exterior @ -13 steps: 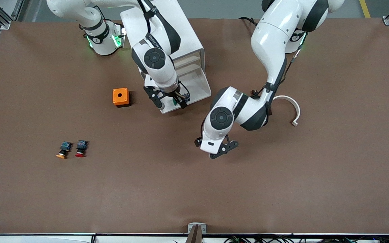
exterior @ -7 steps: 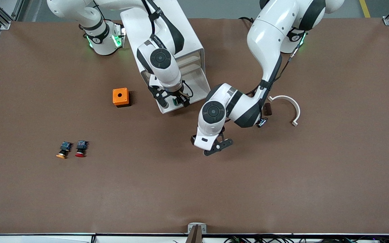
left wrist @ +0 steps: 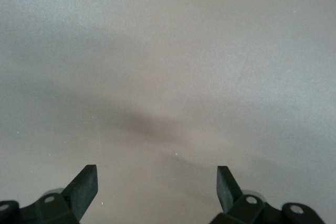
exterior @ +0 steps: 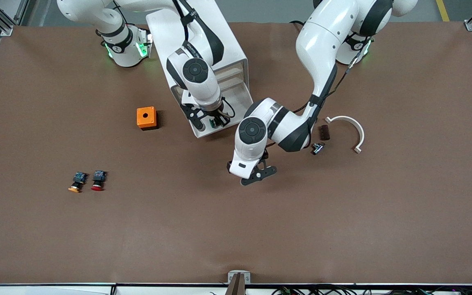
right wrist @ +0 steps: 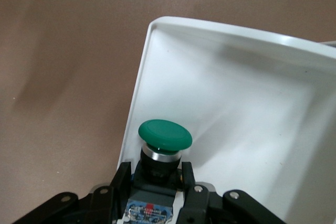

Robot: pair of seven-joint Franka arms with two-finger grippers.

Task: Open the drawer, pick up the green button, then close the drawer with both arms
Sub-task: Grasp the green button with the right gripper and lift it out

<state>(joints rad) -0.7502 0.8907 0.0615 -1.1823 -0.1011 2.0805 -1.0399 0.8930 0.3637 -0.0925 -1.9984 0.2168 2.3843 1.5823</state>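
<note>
The white drawer [exterior: 238,100] stands pulled out of the white cabinet [exterior: 228,45] toward the front camera. My right gripper [exterior: 210,121] reaches down into the drawer's front corner and is shut on the button [exterior: 212,123]. In the right wrist view its fingers [right wrist: 120,178] clamp the black body below the green cap of the button [right wrist: 165,136], against the drawer [right wrist: 236,108] floor. My left gripper [exterior: 256,174] hangs open and empty over bare table nearer the front camera than the drawer. The left wrist view shows only its gripper [left wrist: 157,184] above brown surface.
An orange box [exterior: 146,117] with a hole sits beside the drawer toward the right arm's end. A yellow-capped button [exterior: 76,182] and a red-capped button [exterior: 98,180] lie nearer the camera. A white curved piece [exterior: 359,127], a dark block [exterior: 324,132] and a small metal part [exterior: 317,148] lie toward the left arm's end.
My right gripper has shut on the green button in the drawer. My left arm has swung toward the drawer, uncovering the dark block and metal part.
</note>
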